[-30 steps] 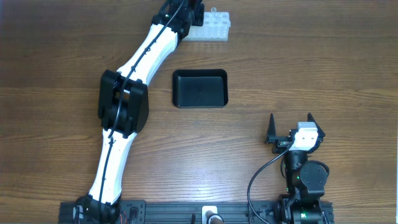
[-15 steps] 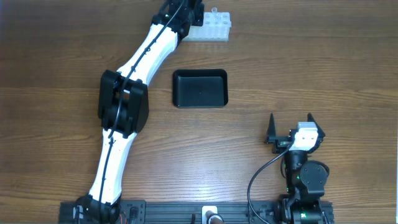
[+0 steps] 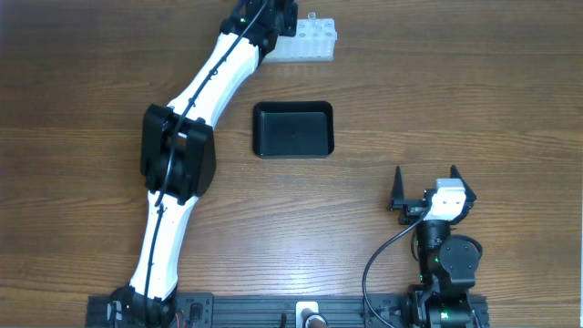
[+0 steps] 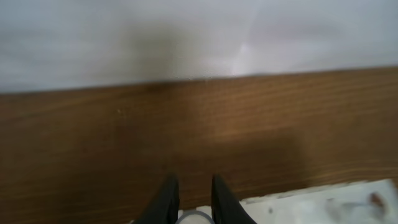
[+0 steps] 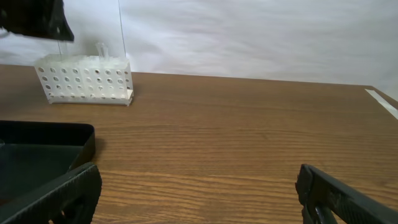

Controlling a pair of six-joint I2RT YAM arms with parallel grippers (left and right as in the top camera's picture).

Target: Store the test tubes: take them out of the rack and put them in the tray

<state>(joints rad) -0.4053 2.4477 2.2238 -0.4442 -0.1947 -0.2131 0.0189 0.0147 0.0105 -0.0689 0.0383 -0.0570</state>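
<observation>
Left hand point(image 4: 191, 202) clasps a test tube point(image 4: 194, 216) by its rim.

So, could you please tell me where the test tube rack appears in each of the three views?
Top view: the test tube rack sits at the top centre, beyond the black tray.
Left wrist view: its white top lies close below the camera, on the table.
Right wrist view: it stands far off, beyond the tray's corner.
Shared landmark: the black tray, top and right wrist views.

The worktop point(image 3: 455, 91) is viewed from overhead; the test-tube rack point(image 3: 314, 46) is seen closely from the left wrist, distantly from the right.
</observation>
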